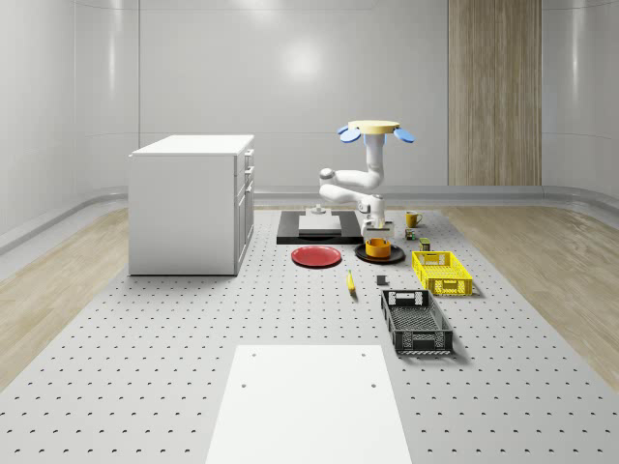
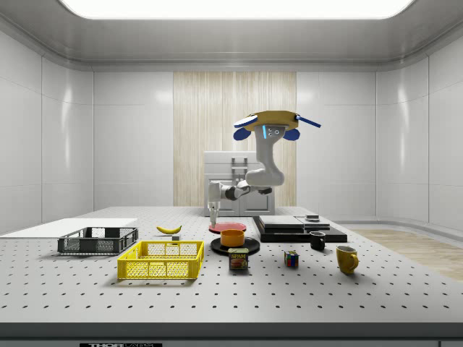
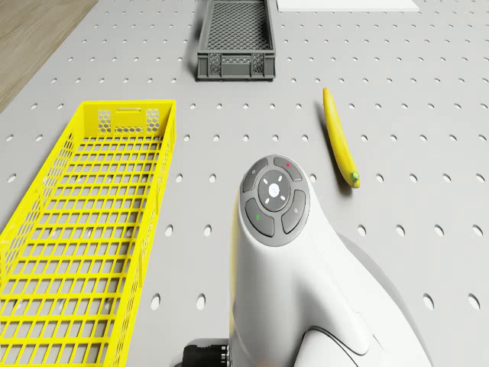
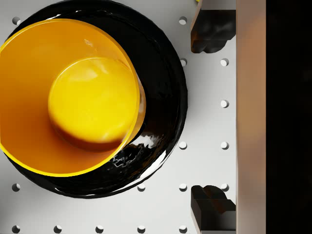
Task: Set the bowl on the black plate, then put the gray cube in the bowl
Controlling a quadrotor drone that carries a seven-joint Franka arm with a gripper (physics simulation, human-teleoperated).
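Already the bowl (image 4: 73,97) sits on the black plate (image 4: 161,107). Above them the drone (image 1: 374,128) hovers, its gripper (image 4: 212,117) open and empty just beside the plate.

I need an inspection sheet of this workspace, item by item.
Surface: perforated gray table, with a white sheet on it.
Job's things: bowl on black plate; gray cube on table, between banana and yellow crate.
Clutter: red plate, dark crate, can, yellow mug, black mug, colored cube.
Tool: open, empty, above table beside black plate; drone hovers above.
Cables: nothing seen.
Surroundings: white cabinet, black slab.
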